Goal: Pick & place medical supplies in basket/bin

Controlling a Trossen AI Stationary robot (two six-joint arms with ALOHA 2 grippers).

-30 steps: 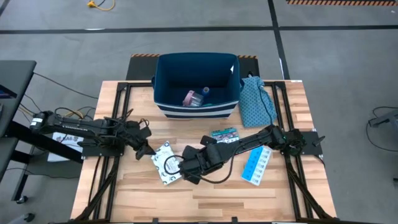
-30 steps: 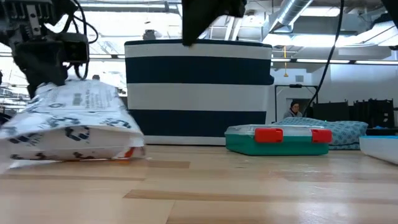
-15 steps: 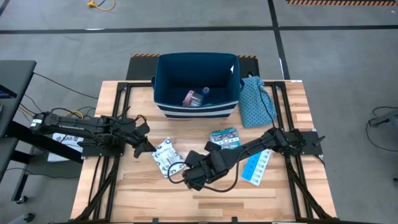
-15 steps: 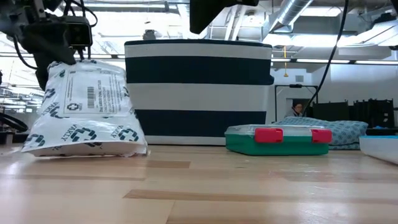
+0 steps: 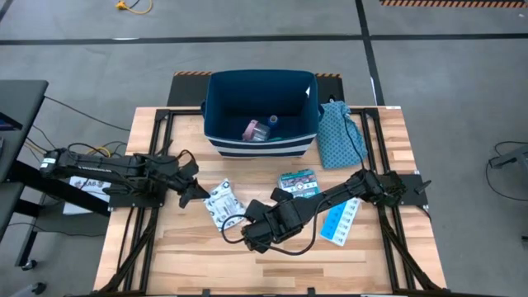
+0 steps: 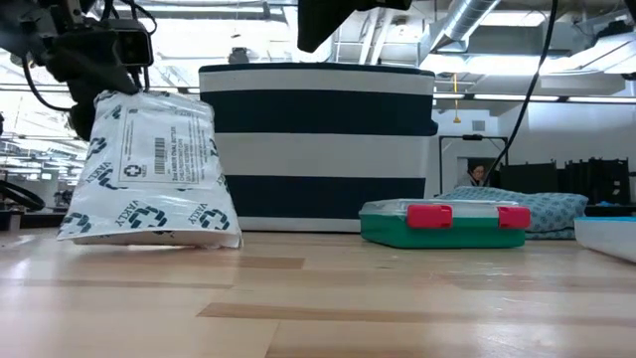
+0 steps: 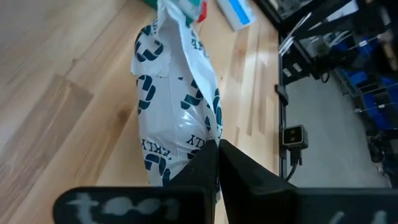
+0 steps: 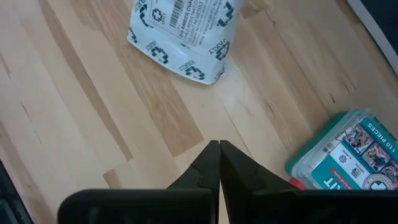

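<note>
Lifting is what we see most plainly: our left gripper point(image 5: 196, 192) has pinched the white packet point(image 5: 221, 203) by one edge and pulled it up on end, where a second ago it lay slumped flat on the table point(image 5: 272, 260). In the low view the packet point(image 6: 151, 169) now stands nearly upright with only its bottom edge touching the wood, in front of the navy bin point(image 5: 261, 111) and off toward its left corner. Our left fingers are closed tight on the packet's rim, as the left wrist view shows. Our right gripper point(image 5: 247, 235) has drawn back from the packet and sits farther from the bin, fingers pressed together and holding nothing. The teal-and-red box point(image 5: 297, 181) lies in front of the bin's right half, and the light blue pill organiser point(image 5: 340, 219) sits farther from the bin still. We judge the packet is secured and ready to be carried over the bin's near wall, where a few items already rest inside.
</note>
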